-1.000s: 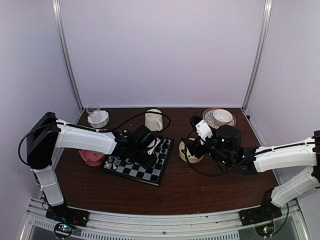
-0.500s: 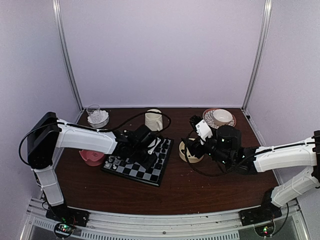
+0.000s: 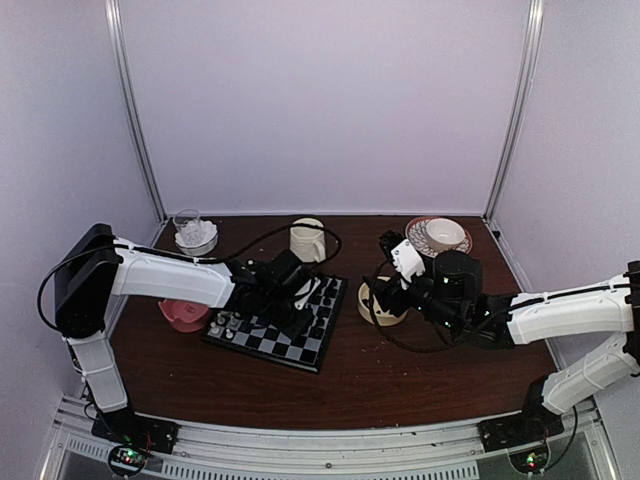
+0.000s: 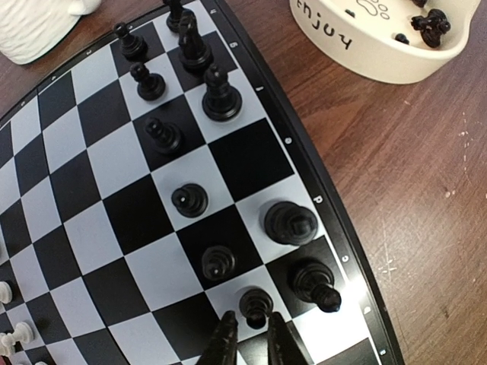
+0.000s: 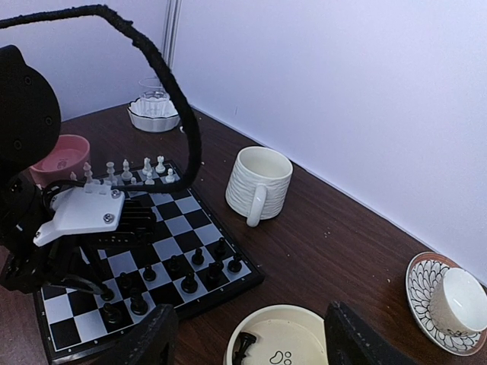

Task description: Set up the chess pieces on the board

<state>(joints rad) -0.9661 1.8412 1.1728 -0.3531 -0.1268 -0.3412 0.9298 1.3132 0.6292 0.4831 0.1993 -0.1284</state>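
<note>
On board [image 4: 128,219], chess pieces [image 4: 220,97]; bowl [image 4: 364,55] at right

Fingers [image 4: 223,340] flank black pawn [image 4: 256,303] on board [image 4: 251,156] near rim, contact unclear; cream bowl [image 4: 365,53] beyond.

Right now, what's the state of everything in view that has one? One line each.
left pincer: jaws narrow, tips flanking a black pawn, grip unclear
right pincer: open, empty, over the cream bowl
cream bowl: a few loose black pieces lying inside
board: flat, black pieces standing at one end, white pieces at the other
mug: upright, looks empty
cup: upright on its saucer
</note>
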